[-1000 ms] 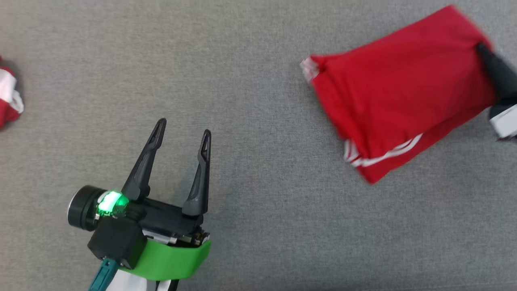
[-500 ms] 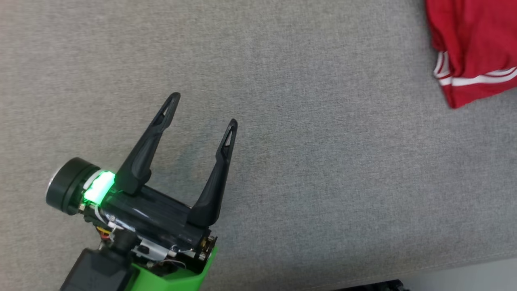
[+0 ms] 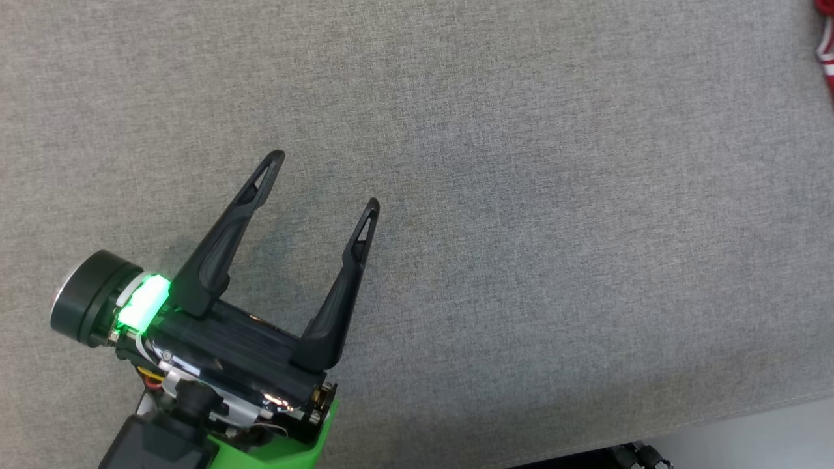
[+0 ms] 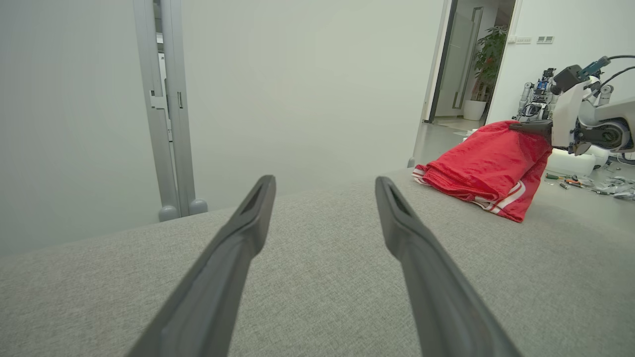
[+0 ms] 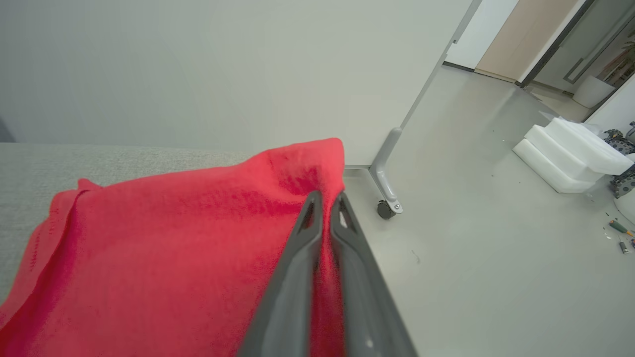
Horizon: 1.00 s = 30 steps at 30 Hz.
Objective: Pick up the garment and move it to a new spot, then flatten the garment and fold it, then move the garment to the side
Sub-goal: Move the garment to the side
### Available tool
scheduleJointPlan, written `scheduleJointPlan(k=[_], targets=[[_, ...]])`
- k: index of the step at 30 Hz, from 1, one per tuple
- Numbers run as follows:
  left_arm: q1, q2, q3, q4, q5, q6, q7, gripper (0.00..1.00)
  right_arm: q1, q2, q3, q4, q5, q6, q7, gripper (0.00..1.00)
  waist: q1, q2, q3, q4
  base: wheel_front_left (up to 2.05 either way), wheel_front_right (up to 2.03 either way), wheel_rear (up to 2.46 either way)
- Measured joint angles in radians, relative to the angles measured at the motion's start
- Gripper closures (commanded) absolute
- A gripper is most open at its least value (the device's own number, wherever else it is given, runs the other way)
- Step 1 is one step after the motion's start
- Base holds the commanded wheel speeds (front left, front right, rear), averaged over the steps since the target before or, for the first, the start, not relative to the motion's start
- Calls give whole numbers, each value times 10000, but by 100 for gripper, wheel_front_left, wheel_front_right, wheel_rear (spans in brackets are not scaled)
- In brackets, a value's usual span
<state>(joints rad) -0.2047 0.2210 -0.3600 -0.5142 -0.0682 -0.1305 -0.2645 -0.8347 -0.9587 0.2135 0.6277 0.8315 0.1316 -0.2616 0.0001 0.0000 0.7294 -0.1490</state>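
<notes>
Two long fingers of the left gripper (image 3: pixel 324 181) stand spread wide above the grey padded surface (image 3: pixel 521 228), holding nothing. Farther right, the right gripper (image 5: pixel 327 197) pinches the folded red garment (image 5: pixel 173 238), lifting one edge while the rest lies on the surface.

My head view has swung. The red garment (image 3: pixel 826 52) filled its right side a second ago and is now a sliver at the top right corner, much farther from my left claw (image 3: pixel 326 181). The table's front edge (image 3: pixel 717 417) and the floor (image 3: pixel 769 436) have come into sight at lower right.
</notes>
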Motion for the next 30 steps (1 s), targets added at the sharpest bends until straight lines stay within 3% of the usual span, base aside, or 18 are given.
scheduleJointPlan(k=[6,11,21,30], targets=[[9,-217,88,477,-52,2,2,0,-222,986,-1189,-171,-1921,0,-6,0,0,0,-349,135,0,0,0],[263,-577,552,1438,-339,163,-2,0,783,2888,-1910,-1505,-3490,2,-12,0,0,0,-904,263,0,0,0],[1291,-1444,1685,3799,-915,270,2,0,3922,5927,-1820,-3289,-5074,0,-12,0,-1,0,-2784,688,0,0,0],[2244,-1689,2351,5191,-1645,431,4,0,6146,7373,-1501,-4335,-6017,0,-12,0,-2,0,-4724,1107,0,0,0]])
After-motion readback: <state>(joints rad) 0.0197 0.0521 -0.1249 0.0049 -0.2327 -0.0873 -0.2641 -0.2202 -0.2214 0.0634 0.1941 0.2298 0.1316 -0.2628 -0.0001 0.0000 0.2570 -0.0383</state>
